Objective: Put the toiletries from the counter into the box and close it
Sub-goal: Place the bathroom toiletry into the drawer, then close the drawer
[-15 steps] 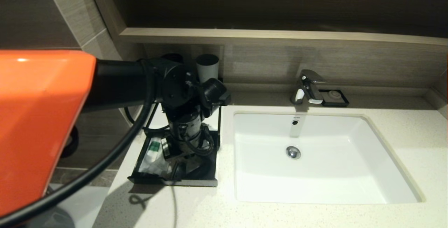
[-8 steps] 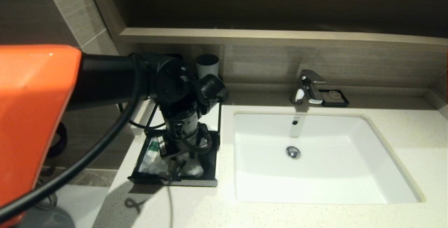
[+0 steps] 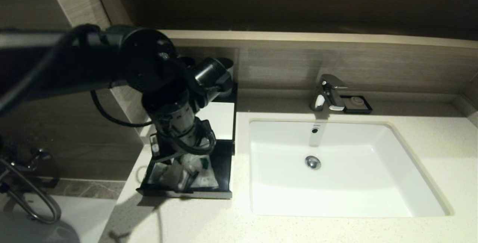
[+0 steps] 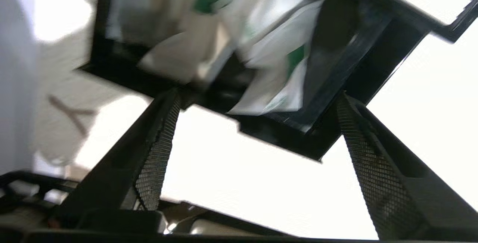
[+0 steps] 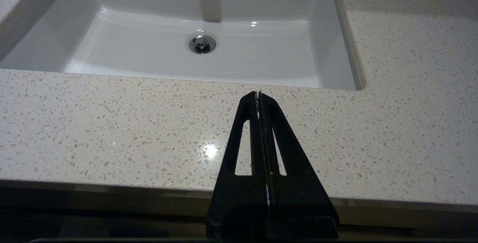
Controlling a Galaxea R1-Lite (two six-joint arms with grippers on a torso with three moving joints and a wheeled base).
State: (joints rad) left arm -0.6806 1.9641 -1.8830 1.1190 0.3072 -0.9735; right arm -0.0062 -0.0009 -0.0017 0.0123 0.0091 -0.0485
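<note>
Hovering w/ fingers apart, left tool [image 4: 254,97] over box drawer [image 3: 224,168] of toiletries [image 3: 201,172], 9 o'clock of basin [image 3: 373,183]; right tool [image 5: 258,93] pressed together over desk [image 5: 112,123].

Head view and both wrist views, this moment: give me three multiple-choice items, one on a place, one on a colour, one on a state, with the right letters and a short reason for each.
1. Where do the plastic-wrapped toiletry packets lie?
A. in the white basin
B. in the pulled-out drawer of the low black box
C. on the wooden ledge

2. What colour are the labels on the white sachets?
A. green
B. red
C. blue

3. How does the right gripper stand?
A. open over the basin
C. shut on a packet
B. shut and empty above the speckled cream counter

Answers:
1 B: the packets sit inside the drawer of the low black box, left of the white basin.
2 A: green patches show on the sachets in the left wrist view, between the fingers of the open left gripper.
3 B: its fingers meet with nothing between them, over the speckled cream counter.
</note>
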